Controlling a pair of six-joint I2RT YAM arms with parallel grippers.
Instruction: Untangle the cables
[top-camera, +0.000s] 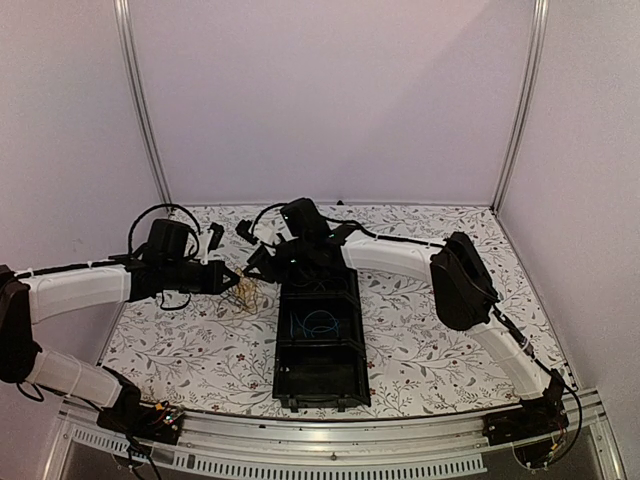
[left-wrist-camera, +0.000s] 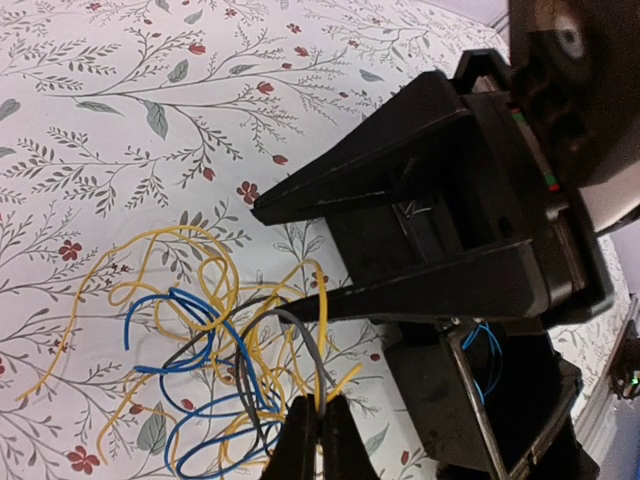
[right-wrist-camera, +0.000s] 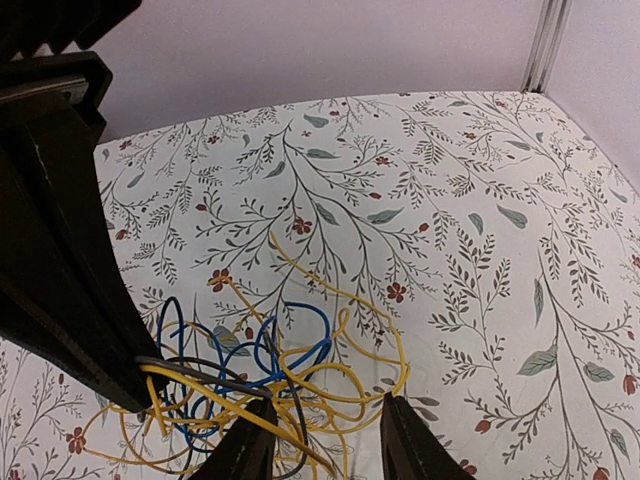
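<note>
The cables (left-wrist-camera: 200, 340) are a tangle of thin yellow, blue and dark wires on the floral tablecloth, just left of the black tray (top-camera: 300, 385). My left gripper (left-wrist-camera: 318, 405) is shut on a yellow and a grey wire, lifting them above the heap. My right gripper (right-wrist-camera: 326, 405) is open right over the tangle (right-wrist-camera: 290, 360), with yellow loops between its fingers. In the top view the left gripper (top-camera: 236, 279) and right gripper (top-camera: 258, 265) nearly meet over the tangle (top-camera: 246, 295). In the left wrist view the right gripper's open fingers (left-wrist-camera: 400, 180) loom close above.
The tray has three compartments. A coiled blue wire (top-camera: 318, 322) lies in the middle one and also shows in the left wrist view (left-wrist-camera: 482, 350). White walls and metal posts (top-camera: 520, 100) close off the back and sides. The floral cloth (top-camera: 450, 350) covers the table.
</note>
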